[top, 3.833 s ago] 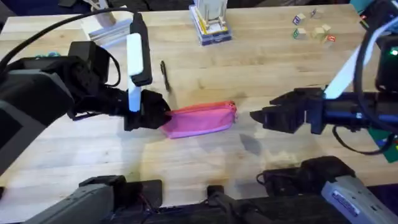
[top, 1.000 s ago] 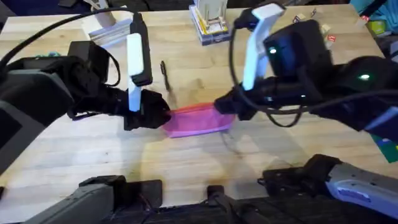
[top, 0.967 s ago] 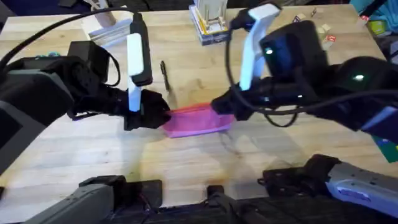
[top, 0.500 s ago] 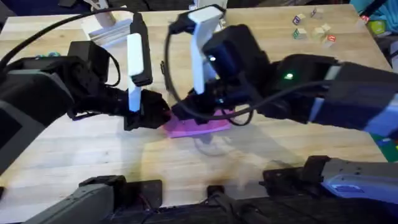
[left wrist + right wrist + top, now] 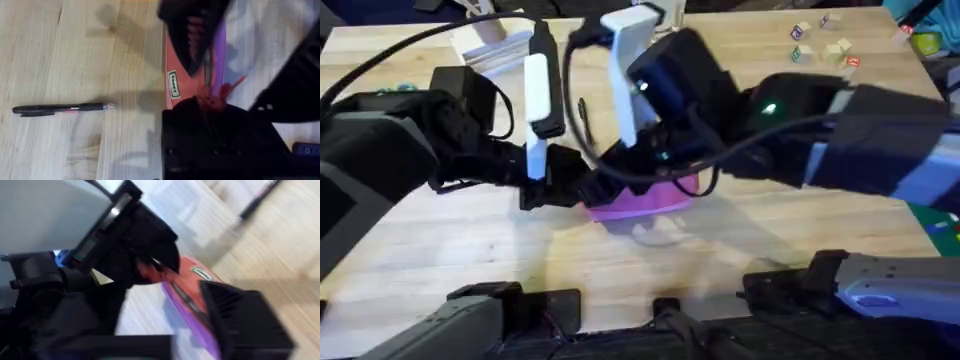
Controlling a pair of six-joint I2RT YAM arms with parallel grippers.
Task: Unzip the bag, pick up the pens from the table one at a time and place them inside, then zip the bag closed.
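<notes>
The pink bag [image 5: 645, 205] lies mid-table, its reddish-orange zipper strip [image 5: 175, 82] facing up. My left gripper [image 5: 575, 187] comes in from the left and is shut on the bag's left end [image 5: 210, 102], where a red tab bunches up. My right gripper [image 5: 615, 170] has reached across the middle and hangs low over the zipper strip close to that same end, seen in the left wrist view [image 5: 195, 40] just above the strip. The right wrist view shows the bag [image 5: 187, 297] running toward the left gripper [image 5: 150, 255]. One black pen [image 5: 583, 110] [image 5: 60, 108] lies on the table [image 5: 440, 260] behind the bag.
A stack of boxes [image 5: 660, 40] and a white object [image 5: 485, 45] sit at the far edge. Small blocks [image 5: 825, 50] lie at the far right. The right arm's bulk covers the bag's back edge from above. Bare wood lies in front of the bag.
The right arm swung from the table's right side across to the bag's left end, moving along the zipper strip. The left arm and the pen stayed put.
</notes>
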